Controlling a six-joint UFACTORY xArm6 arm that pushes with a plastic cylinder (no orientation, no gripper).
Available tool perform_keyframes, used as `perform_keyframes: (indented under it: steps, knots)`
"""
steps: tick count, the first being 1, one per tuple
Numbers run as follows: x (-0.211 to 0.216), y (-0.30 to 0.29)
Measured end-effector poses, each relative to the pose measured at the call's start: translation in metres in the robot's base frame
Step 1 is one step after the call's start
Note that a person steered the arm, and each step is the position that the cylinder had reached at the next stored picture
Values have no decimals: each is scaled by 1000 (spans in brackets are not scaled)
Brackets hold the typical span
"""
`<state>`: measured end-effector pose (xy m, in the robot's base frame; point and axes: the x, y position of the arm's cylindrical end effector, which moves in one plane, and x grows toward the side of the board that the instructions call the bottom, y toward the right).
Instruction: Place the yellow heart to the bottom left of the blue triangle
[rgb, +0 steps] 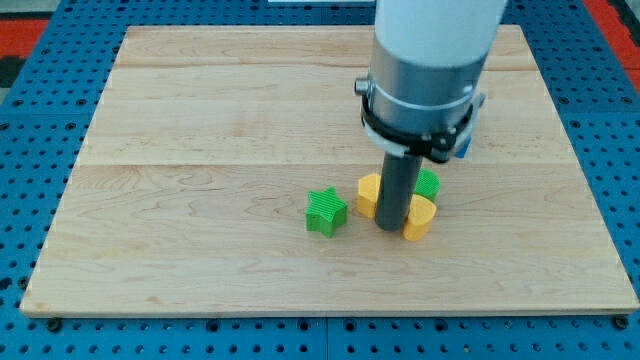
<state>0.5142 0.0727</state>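
My tip (391, 227) stands between two yellow blocks near the board's lower middle. A yellow block (369, 194) sits just left of the rod; its shape is partly hidden. Another yellow block (419, 217), which looks like the heart, touches the rod on its right. A blue block (464, 143) shows only as a sliver behind the arm's body at the view's right, above the yellow blocks; its shape cannot be made out.
A green star (326, 211) lies left of the yellow blocks. A second green block (428, 183) peeks out right of the rod, above the yellow heart. The wooden board (200, 150) lies on a blue pegboard. The arm's grey body hides the upper right middle.
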Motion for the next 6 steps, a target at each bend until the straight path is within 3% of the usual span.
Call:
perform_keyframes:
  steps: [1,2,3,4,5,6]
  knots:
    - [-2,34]
    - [-1,24]
    - [36,44]
    - [24,81]
    - [-42,73]
    - [-30,98]
